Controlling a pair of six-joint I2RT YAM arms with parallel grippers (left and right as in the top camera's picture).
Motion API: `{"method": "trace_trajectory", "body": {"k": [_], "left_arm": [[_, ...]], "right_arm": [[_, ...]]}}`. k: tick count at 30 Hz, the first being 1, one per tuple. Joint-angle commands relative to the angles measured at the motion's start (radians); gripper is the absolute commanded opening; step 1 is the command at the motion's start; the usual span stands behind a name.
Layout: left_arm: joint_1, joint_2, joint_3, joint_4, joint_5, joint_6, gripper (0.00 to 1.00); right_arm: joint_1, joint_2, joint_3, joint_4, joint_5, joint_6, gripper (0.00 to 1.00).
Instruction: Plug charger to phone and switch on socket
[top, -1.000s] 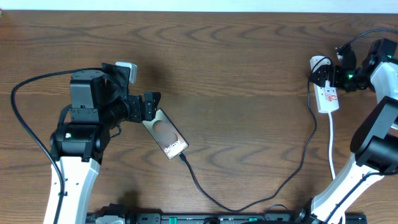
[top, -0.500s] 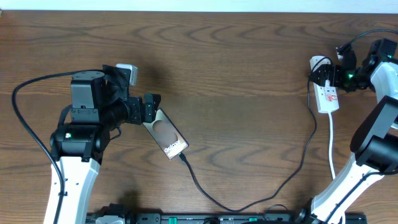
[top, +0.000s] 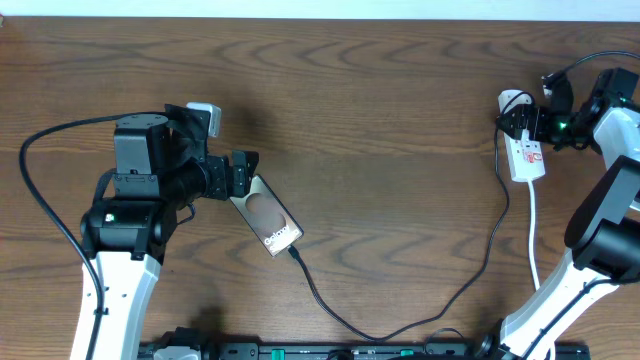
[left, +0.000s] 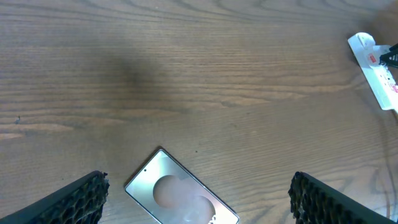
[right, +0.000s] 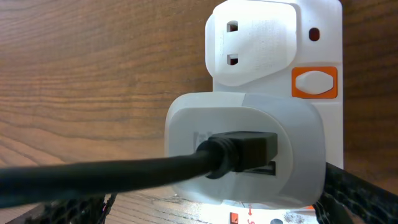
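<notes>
The charger (top: 507, 200), a long thin black flexible cable, starts between the jaws of the right gripper (right: 211, 208). In the right wrist view its black plug sits in a rounded white plastic adapter (right: 242, 149), which is pushed into the socket (right: 273, 37), a narrow white plastic power strip. Those jaws are spread as wide as they go and grasp nothing. One black ribbed finger (right: 357, 193) stands at each side of the strip; whether either touches it I cannot tell. Just beyond the adapter is a second outlet with an orange rocker switch (right: 314, 83) beside it; its position cannot be read.

The left gripper (left: 198, 186) is also spread wide and holds nothing. Between its jaws, flat on the brown wooden table (left: 186, 74), lies the near end of the phone (left: 180, 193), a flat silver rectangular slab with a brownish oval on its face.

From overhead, the phone (top: 268, 218) runs diagonally away from these jaws. At its far end the cable's small black plug tip (top: 294, 254) meets the edge, but whether it is seated cannot be told. Beyond that the cable sags toward the table's front edge and climbs to the socket (top: 527, 152), well apart from the left jaws. A white cord (top: 533, 230) trails from the strip.
</notes>
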Motion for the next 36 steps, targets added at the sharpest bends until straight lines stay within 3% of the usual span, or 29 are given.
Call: {"method": "trace_trajectory", "body": {"k": [1,10,20,36], "left_arm": [[-0.002,-0.005,-0.002,-0.002,0.013,0.017,0.93],[-0.002,-0.005,-0.002,-0.002,0.013,0.017,0.93],[-0.002,-0.005,-0.002,-0.002,0.013,0.017,0.93],[-0.002,-0.005,-0.002,-0.002,0.013,0.017,0.93]], "right_arm": [[0.022,0.043,-0.073,-0.071,-0.064,0.045,0.99],[0.008,0.043,-0.053,-0.079,-0.044,0.043,0.99],[-0.021,0.043,0.109,-0.211,0.069,-0.009,0.99],[-0.018,0.043,0.123,-0.213,0.014,-0.019,0.99]]}}
